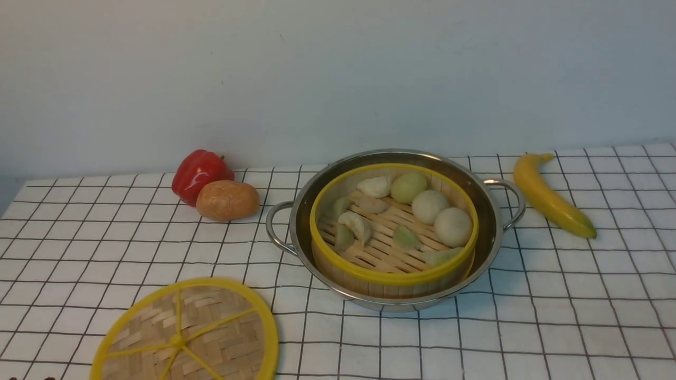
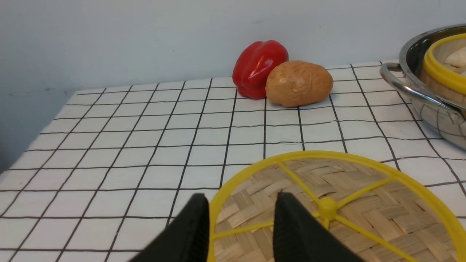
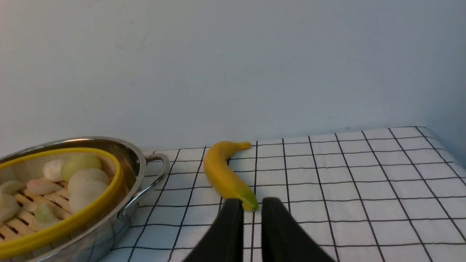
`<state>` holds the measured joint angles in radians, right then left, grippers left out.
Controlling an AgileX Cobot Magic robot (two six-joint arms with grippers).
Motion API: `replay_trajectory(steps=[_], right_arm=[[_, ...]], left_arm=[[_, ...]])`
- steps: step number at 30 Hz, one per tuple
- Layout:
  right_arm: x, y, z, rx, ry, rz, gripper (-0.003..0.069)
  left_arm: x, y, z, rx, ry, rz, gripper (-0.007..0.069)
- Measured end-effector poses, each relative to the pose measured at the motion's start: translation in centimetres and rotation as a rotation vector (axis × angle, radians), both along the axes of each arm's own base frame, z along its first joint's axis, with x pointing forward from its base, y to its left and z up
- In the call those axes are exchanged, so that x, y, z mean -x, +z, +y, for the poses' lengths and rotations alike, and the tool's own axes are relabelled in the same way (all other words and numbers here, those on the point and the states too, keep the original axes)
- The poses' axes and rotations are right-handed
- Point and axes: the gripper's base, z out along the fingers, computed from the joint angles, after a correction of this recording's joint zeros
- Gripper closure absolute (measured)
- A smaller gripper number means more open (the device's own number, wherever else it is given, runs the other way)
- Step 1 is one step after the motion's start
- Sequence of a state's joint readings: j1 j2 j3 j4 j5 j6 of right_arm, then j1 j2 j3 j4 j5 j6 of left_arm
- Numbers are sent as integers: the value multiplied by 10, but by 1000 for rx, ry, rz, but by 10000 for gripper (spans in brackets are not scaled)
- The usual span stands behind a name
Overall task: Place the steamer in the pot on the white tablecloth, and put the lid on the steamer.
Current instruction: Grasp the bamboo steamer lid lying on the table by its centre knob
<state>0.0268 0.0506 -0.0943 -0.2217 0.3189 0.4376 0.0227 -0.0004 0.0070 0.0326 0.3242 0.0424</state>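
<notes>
The steamer (image 1: 391,278), a bamboo basket with a yellow rim holding dumplings and buns, sits inside the shiny pot (image 1: 490,221) on the white tablecloth (image 1: 554,295). The lid (image 1: 211,327), a woven disc with yellow spokes, lies flat on the cloth at the front left, apart from the pot. Neither gripper shows in the front view. In the left wrist view my left gripper (image 2: 240,196) is open and is held in the air short of the lid (image 2: 364,196). My right gripper (image 3: 253,200) has its fingers slightly parted and empty, right of the pot (image 3: 127,160).
A red pepper (image 1: 198,171) and a brown potato (image 1: 227,199) sit together behind the lid, left of the pot. A banana (image 1: 549,198) lies right of the pot, its green tip well beyond and below my right fingertips. A pale wall stands behind the table.
</notes>
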Motion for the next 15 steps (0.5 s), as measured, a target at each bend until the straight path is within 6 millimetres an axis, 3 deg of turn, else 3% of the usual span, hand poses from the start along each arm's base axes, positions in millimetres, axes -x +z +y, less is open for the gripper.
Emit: replay_trajectory(steps=[6,15], right_arm=[[0,-28,0,-4,4,36,525],[-2,-33,0,-6,1,80,496]], left_arm=[[0,0,0,0,0,2,381],[0,0,0,0,0,2,381]])
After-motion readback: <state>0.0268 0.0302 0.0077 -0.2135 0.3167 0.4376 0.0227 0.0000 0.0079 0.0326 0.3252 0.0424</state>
